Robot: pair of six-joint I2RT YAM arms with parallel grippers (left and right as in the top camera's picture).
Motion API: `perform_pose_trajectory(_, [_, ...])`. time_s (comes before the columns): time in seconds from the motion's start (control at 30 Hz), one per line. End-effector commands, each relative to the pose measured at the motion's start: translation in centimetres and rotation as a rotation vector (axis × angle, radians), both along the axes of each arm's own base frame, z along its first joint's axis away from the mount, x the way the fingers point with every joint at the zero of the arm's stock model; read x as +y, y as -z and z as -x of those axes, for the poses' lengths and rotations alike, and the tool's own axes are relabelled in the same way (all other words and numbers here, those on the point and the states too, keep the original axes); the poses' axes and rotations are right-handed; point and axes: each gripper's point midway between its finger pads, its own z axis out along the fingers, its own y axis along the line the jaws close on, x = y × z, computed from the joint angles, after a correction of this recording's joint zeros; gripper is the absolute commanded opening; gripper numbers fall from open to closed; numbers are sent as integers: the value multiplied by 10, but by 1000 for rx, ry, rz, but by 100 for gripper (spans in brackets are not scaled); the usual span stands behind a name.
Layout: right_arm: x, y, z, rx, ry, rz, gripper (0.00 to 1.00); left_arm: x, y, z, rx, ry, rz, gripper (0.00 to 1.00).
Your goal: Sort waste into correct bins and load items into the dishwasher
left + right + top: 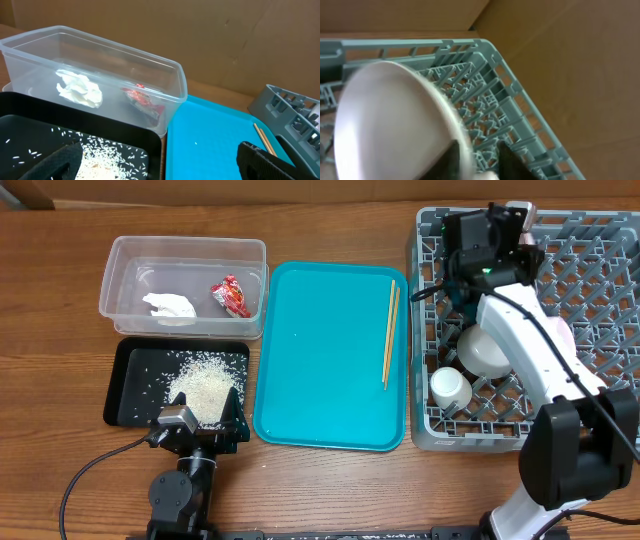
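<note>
The right tool (pixel 480 161) is opening at the rim of a pale pink plate (pixel 390 125). Its dark fingers (pixel 451 159) stand apart on both sides of the rim. The plate is tilted over the far corner of the grey dish rack (pixel 600 240), with rows of upright pegs close behind it. Whether the plate touches the pegs cannot be told.

Lower in the same rack, a whitish bowl (pixel 485 350) lies beside a small white cup (pixel 450 387). Both sit in the left part of the rack, under the reach of the right arm.

The left tool (pixel 200 423) hangs released, jaws spread wide, at the near edge of the black tray (pixel 125 395). A heap of white rice grains (pixel 200 385) lies in the tray, with strays scattered around it.

Just behind the tray stands the clear plastic tub (pixel 185 248). It holds a crumpled white tissue (pixel 170 305) and a red snack wrapper (pixel 231 296), which lie near each other but apart.

Between the bins and the rack, a teal tray (pixel 320 390) rests on the wooden worktop (pixel 60 280). A pair of wooden chopsticks (pixel 390 330) lies along its right side, close to the rack wall.
</note>
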Motion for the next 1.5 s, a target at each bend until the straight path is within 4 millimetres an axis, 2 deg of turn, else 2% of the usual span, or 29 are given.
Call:
perform_pose_trajectory(0.0, [23, -12, 3, 0, -45, 35, 52, 0, -1, 0, -10, 2, 8, 100])
perform_pose_trajectory(0.1, [53, -15, 7, 16, -120, 27, 60, 0, -1, 0, -10, 2, 8, 100])
perform_pose_trajectory(0.17, [88, -11, 9, 44, -234, -32, 64, 0, -1, 0, -10, 2, 8, 100])
perform_pose_trajectory(0.27, [154, 9, 21, 142, -464, -203, 64, 0, -1, 0, -10, 2, 8, 100])
perform_pose_trajectory(0.3, [182, 17, 30, 187, -556, -285, 64, 0, -1, 0, -10, 2, 8, 100])
perform_pose_trajectory(0.33, [220, 29, 47, 233, -648, -438, 66, 0, -1, 0, -10, 2, 8, 100])
perform_pose_trajectory(0.37, [240, 39, 60, 271, -681, -535, 67, 0, -1, 0, -10, 2, 8, 100])
perform_pose_trajectory(0.47, [264, 57, 83, 343, -664, -728, 67, 0, -1, 0, -10, 2, 8, 100])
perform_pose_trajectory(0.6, [280, 80, 97, 424, -609, -908, 66, 0, -1, 0, -10, 2, 8, 100])
perform_pose_trajectory(0.73, [280, 106, 89, 455, -567, -900, 64, 0, -1, 0, -10, 3, 8, 100])
perform_pose_trajectory(0.87, [256, 131, 64, 409, -490, -765, 61, 0, -1, 0, -10, 2, 8, 100])
perform_pose_trajectory(1.07, [241, 163, 39, 389, -430, -770, 54, 0, -1, 0, -10, 2, 8, 100])
perform_pose_trajectory(1.23, [233, 186, 35, 422, -395, -812, 49, 0, -1, 0, -10, 2, 8, 100])
perform_pose_trajectory(1.33, [236, 200, 38, 455, -389, -825, 49, 0, -1, 0, -10, 2, 8, 100])
perform_pose_trajectory(1.47, [236, 222, 45, 508, -370, -822, 41, 0, -1, 0, -10, 2, 8, 100])
